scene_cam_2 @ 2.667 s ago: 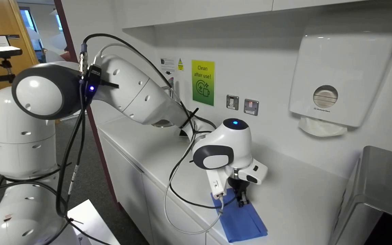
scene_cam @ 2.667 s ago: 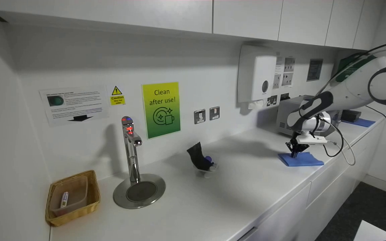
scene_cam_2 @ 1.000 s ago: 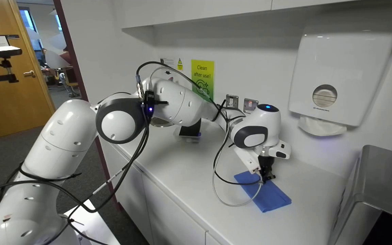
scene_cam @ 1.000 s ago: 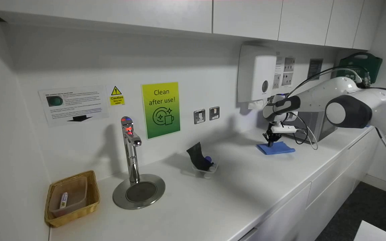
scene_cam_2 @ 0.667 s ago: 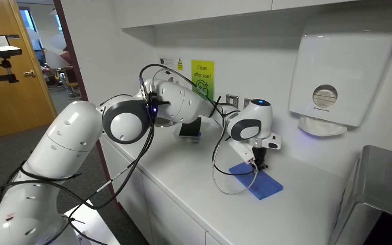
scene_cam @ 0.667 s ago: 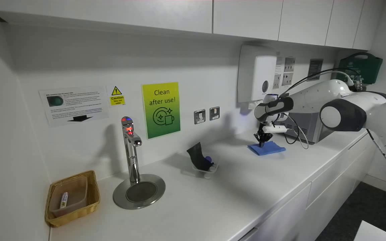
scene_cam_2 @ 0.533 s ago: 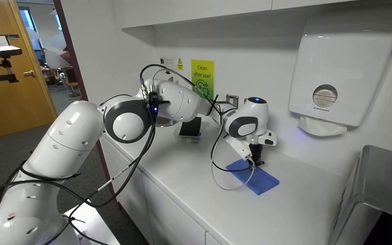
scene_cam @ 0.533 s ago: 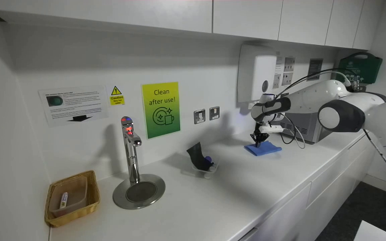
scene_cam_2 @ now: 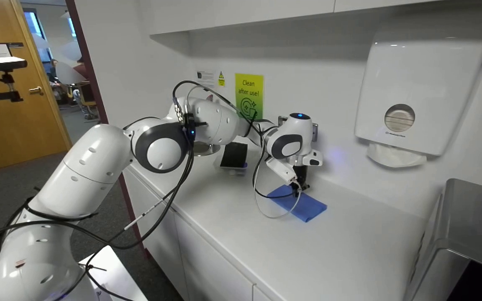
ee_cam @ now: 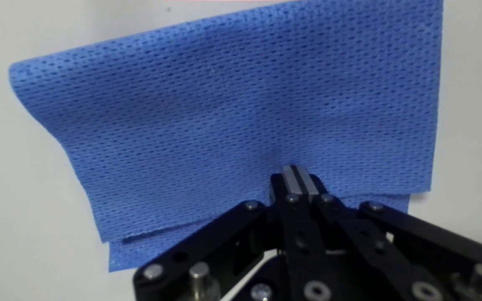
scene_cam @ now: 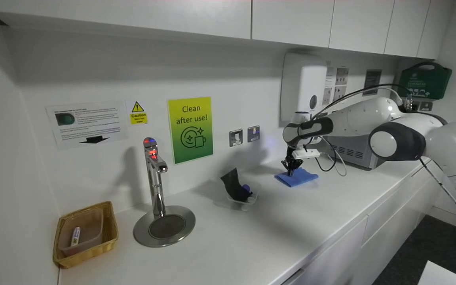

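Blue, with row upon row of small dark dashes across the weave: a folded cleaning cloth [ee_cam: 207, 138], lying broad and nearly flat on a white countertop [scene_cam: 228, 245]. Shows gentle ripples and, in the wrist view, a soft, rounded upper edge slanting up to the right. Runs straight down the right side, but curves inward along the left to a lower corner. Reveals an under layer as a narrow strip along the bottom, with a dark slit of shadow between the two layers at lower left.

Directly over the cloth, a black Robotiq gripper [ee_cam: 300, 180], pointing downward, with jaws brought fully together and just a thin dark line between the grey fingertips [ee_cam: 291, 180]. Meets the top layer with those tips, by the look of it, right of the middle and close to the lower edge in the wrist view. Beyond the tips there, most of the cloth, upward and to the left. In both exterior views, spread beneath and around the tips, with the wall-side edge close to them. Sits, on the countertop, between a clear plastic tub [scene_cam_2: 232, 171] holding a black object [scene_cam_2: 233, 154] and a grey microwave [scene_cam_2: 479, 213], apart from both.
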